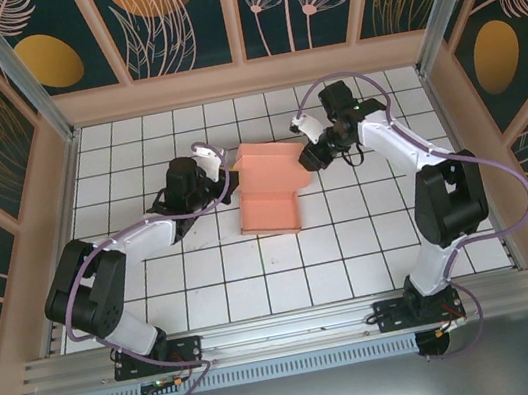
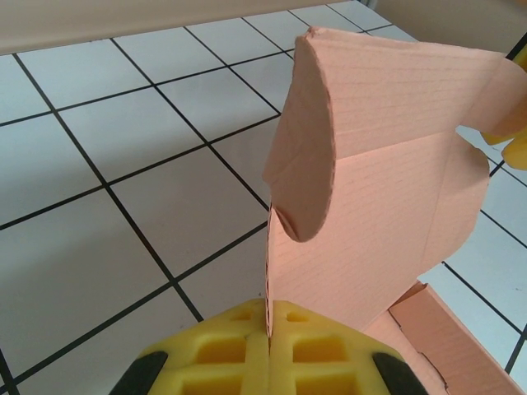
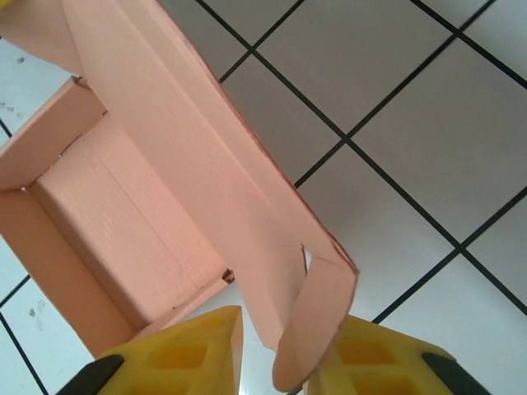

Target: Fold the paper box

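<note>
The salmon-pink paper box (image 1: 269, 213) lies mid-table with its lid panel (image 1: 268, 161) raised at the far end. My left gripper (image 1: 227, 183) is shut on the lid's left edge; in the left wrist view its yellow fingers (image 2: 309, 346) pinch the thin card (image 2: 379, 206), whose rounded side flap (image 2: 300, 164) curls over. My right gripper (image 1: 311, 157) is open at the lid's right end. In the right wrist view the other rounded flap (image 3: 317, 317) hangs between its fingers, leaning on the right one (image 3: 370, 362). The open tray (image 3: 123, 230) shows beyond.
White tiled floor (image 1: 207, 278) surrounds the box. Dark patterned walls with peach-coloured frames (image 1: 244, 79) enclose the cell at the back and sides. A yellow fingertip of the right gripper (image 2: 515, 136) peeks past the lid in the left wrist view.
</note>
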Robot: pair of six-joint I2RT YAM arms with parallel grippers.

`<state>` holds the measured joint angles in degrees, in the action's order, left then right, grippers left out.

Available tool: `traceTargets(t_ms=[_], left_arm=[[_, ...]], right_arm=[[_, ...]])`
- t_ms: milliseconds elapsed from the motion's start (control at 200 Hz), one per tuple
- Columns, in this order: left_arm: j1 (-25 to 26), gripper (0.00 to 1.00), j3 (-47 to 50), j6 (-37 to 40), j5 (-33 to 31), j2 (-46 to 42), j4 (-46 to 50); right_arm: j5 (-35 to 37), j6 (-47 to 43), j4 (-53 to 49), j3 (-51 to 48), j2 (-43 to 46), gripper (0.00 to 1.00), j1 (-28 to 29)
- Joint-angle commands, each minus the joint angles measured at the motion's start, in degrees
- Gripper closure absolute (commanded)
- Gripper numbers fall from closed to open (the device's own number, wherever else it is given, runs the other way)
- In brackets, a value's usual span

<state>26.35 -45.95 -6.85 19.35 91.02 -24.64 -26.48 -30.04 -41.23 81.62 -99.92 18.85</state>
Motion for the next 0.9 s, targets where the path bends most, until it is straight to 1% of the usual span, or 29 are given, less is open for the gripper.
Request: traceTargets(t_ms=[0, 360, 601, 651, 716, 806, 896], left_arm=[[-0.3, 1.0, -0.5, 0.7, 1.6, 0.4, -2.3], [-0.3, 1.0, -0.2, 1.1, 2.1, -0.3, -2.0], [-0.2, 1.0, -0.3, 0.9, 2.3, -0.1, -2.2], [-0.2, 1.0, -0.3, 1.0, 2.6, -0.1, -2.0], [-0.3, 1.0, -0.7, 1.1, 3.0, 0.0, -1.2], [-0.2, 1.0, -1.4, 1.0, 3.6, 0.2, 0.2], [-0.3, 1.0, -2.0, 0.4, 4.0, 0.5, 1.3]], right_arm=[[-2.7, -2.2, -0.7, -0.4, -1.1, 0.77, 0.2], [-3.4, -4.0, -1.0, -0.6, -2.5, 0.72, -1.9], [-5.1, -5.1, -2.4, -0.4, -3.2, 0.73, -2.1], [-4.4, -5.2, -2.0, -0.6, -3.2, 0.7, -2.1], [-3.7, -5.1, -1.3, -0.8, -2.8, 0.68, -2.2], [-3.6, -5.0, 0.2, -1.1, -1.3, 0.59, -2.4], [-3.7, -5.1, 2.9, -2.6, 0.8, 0.57, -2.8]])
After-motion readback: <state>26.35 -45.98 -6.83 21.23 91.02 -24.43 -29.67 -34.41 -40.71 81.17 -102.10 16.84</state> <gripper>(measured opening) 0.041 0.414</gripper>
